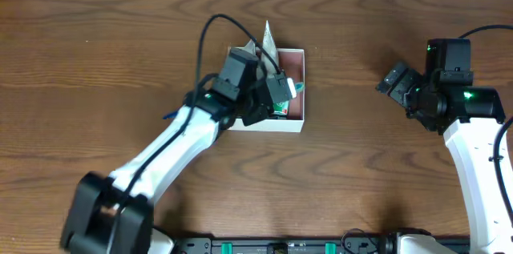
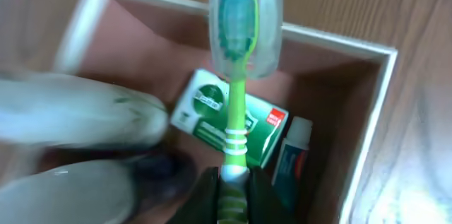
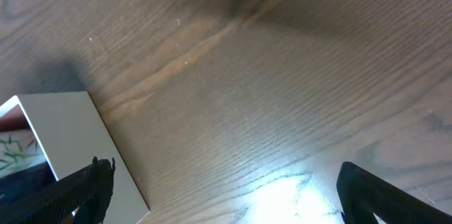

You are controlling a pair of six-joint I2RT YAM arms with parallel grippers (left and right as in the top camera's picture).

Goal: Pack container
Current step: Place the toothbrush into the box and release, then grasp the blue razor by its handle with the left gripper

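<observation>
The container (image 1: 303,86) is a shallow white box with a pinkish-brown inside, at the table's middle. My left gripper (image 1: 272,98) hovers over it, shut on a green toothbrush (image 2: 236,104) whose head wears a clear cap. Inside the container (image 2: 367,132) lie a green-and-white packet (image 2: 205,114), a small tube (image 2: 291,153) and a pale blurred item (image 2: 78,121). My right gripper (image 1: 394,80) is open and empty over bare wood to the right. In the right wrist view (image 3: 226,189) the container's outer wall (image 3: 70,132) shows at lower left.
A whitish pointed wrapper (image 1: 267,39) sticks up at the container's far edge. Brown wooden table (image 1: 120,46) all around. A black rail (image 1: 304,246) runs along the front edge.
</observation>
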